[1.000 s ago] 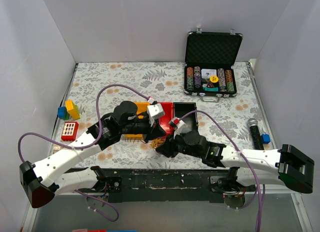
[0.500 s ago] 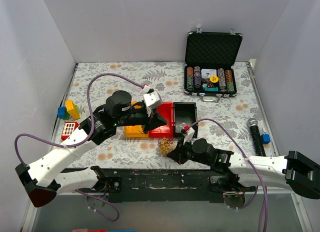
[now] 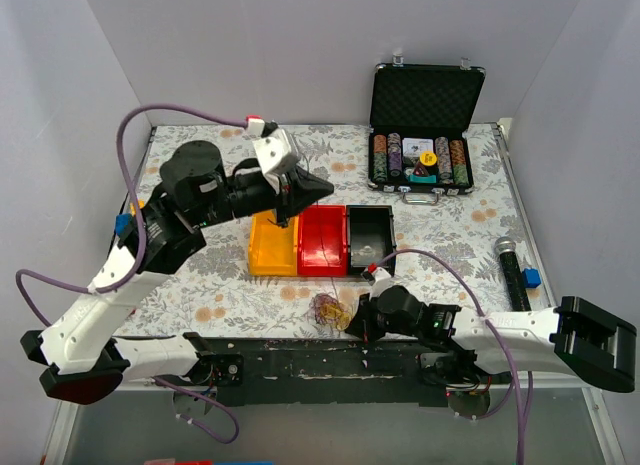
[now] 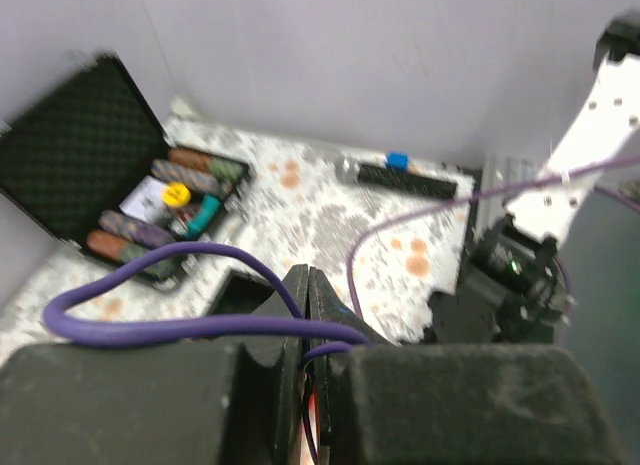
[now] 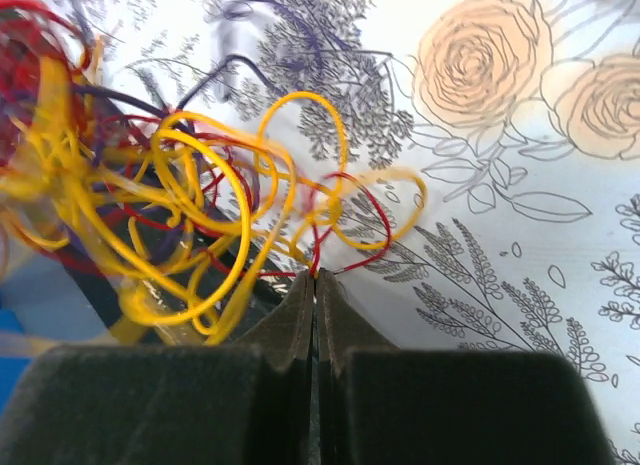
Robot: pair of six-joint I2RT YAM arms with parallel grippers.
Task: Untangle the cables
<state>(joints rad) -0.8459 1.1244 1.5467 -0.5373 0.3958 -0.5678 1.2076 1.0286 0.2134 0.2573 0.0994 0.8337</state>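
1. The cables (image 3: 328, 310) lie in one small knot of yellow, red and dark strands. They are at the near edge of the worktop (image 3: 200, 155), about mid-way along and just in front of the red bin (image 3: 322, 247).
2. The right gripper (image 3: 352, 315) is down low, touching the right side of the knot. Its own camera shows the jaws pressed together with a red strand nipped at their tips, where a loop leaves the bundle.
3. The left gripper (image 3: 325, 189) hangs in the air above the red bin and the yellow bin (image 3: 272, 247), well apart from the knot. Its jaws are together. A thin dark line runs beneath them in its wrist view, but I cannot tell whether that is a wire.
4. To my eye these wires are hair-thin, nearly weightless and springy. A pull on one strand would likely drag the whole clump rather than slide that strand free. A single wire could also slip out from between the pads.
5. I would take hold at an outlying loop or a loose end, not in the dense middle. The other gripper should pin the bulk down.
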